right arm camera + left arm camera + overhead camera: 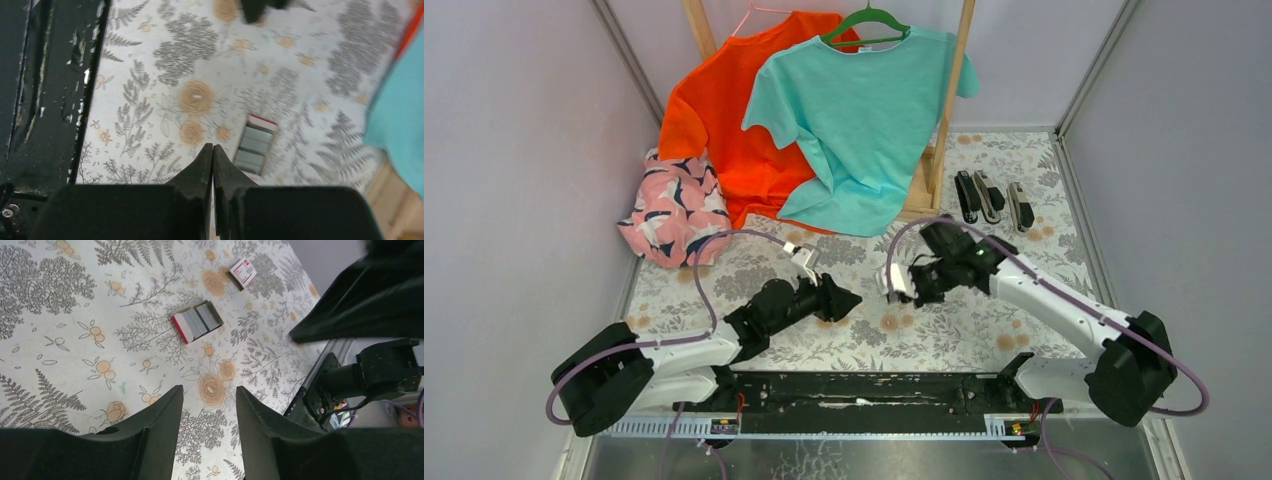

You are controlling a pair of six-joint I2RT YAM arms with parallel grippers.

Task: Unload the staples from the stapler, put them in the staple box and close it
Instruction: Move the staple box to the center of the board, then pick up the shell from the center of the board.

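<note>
Three black staplers [987, 196] lie side by side at the back right of the floral table, far from both grippers. Grey strips of staples [200, 319] lie side by side in a small open box with a red edge. The same strips [256, 145] show just beyond my right gripper's tips. My left gripper [207, 390] hangs open above the cloth with nothing between its fingers, and the open box is ahead of it. My right gripper [213, 146] is shut, fingers pressed together. In the top view the left gripper [854, 298] and right gripper [914, 288] point toward each other at mid-table.
A white-and-pink box [242, 272] lies beyond the open box. An orange shirt [724, 120] and a teal shirt [864, 120] hang on a wooden rack at the back. A pink patterned bag [674, 210] sits at the left. The black base rail [864, 392] runs along the near edge.
</note>
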